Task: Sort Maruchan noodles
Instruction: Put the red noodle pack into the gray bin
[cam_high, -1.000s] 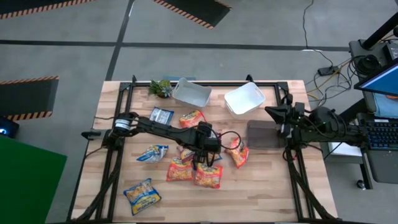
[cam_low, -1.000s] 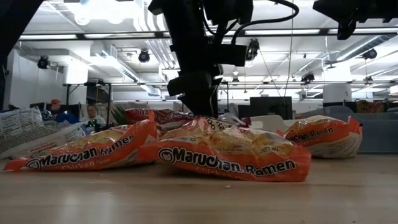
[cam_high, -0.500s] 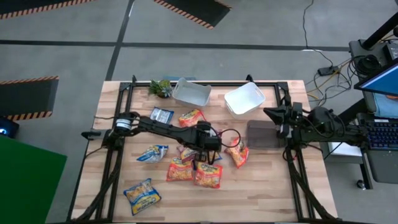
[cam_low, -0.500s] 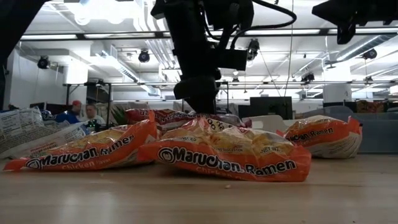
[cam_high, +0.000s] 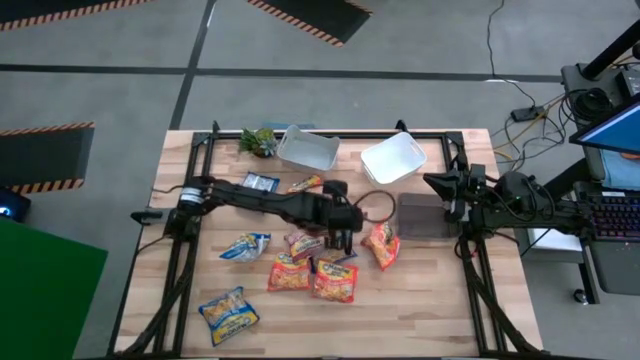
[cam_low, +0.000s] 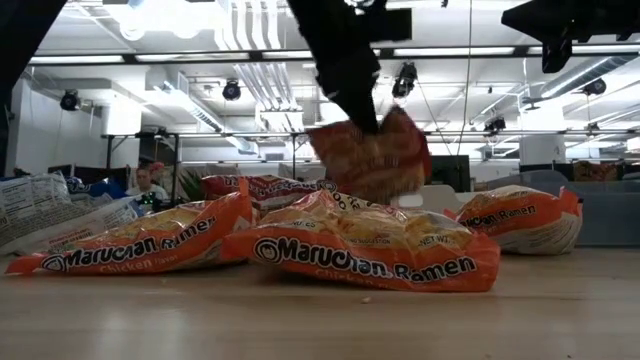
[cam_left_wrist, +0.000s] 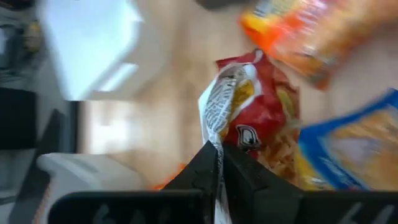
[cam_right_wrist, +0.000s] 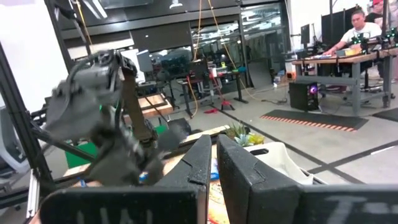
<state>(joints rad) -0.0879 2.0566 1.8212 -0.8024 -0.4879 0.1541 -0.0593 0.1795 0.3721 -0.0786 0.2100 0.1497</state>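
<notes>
"Maruchan Ramen" packet lies below left end effector's red packet.

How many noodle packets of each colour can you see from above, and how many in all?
red-orange packets: 5
blue packets: 4
Total: 9 showing in the high view; overlaps in the pile may hide more.
</notes>
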